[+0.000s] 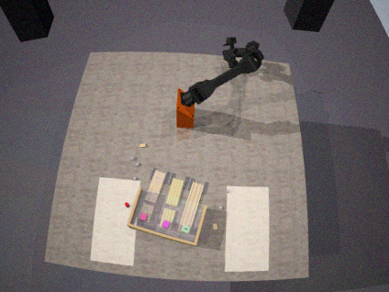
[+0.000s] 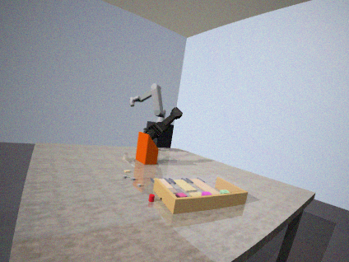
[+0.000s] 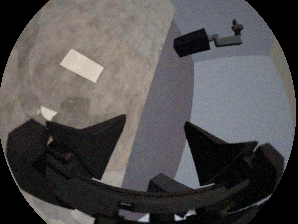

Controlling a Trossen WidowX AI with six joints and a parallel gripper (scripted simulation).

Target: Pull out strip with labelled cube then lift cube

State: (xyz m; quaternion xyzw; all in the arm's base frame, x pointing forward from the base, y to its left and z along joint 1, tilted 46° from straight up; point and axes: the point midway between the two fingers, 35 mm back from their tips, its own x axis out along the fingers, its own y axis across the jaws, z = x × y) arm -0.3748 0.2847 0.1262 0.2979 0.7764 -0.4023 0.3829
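My gripper (image 1: 228, 50) (image 3: 156, 121) is open, with nothing between its fingers, high and far from the tray (image 1: 162, 234) (image 2: 210, 203). The tray holds three strips. The right strip (image 1: 193, 204) looks unbroken; a green cube (image 1: 186, 229) (image 2: 224, 191) with a dark mark sits at its near end. The middle strip (image 1: 175, 192) is in two pieces, with a magenta cube (image 1: 166, 224) (image 2: 206, 193) at its near piece. The left strip (image 1: 157, 182) also shows a gap, with a pink cube (image 1: 143, 217) (image 2: 181, 195) at its near piece. The cube's mark is too small to read.
The orange arm stand (image 1: 185, 117) (image 2: 146, 150) stands behind the tray. White sheets (image 1: 112, 239) (image 1: 248, 230) lie on both sides. A red piece (image 1: 127, 205) (image 2: 151, 198) lies left of the tray, with several small grey bits and a tan block (image 1: 143, 145) (image 2: 127, 170) farther back.
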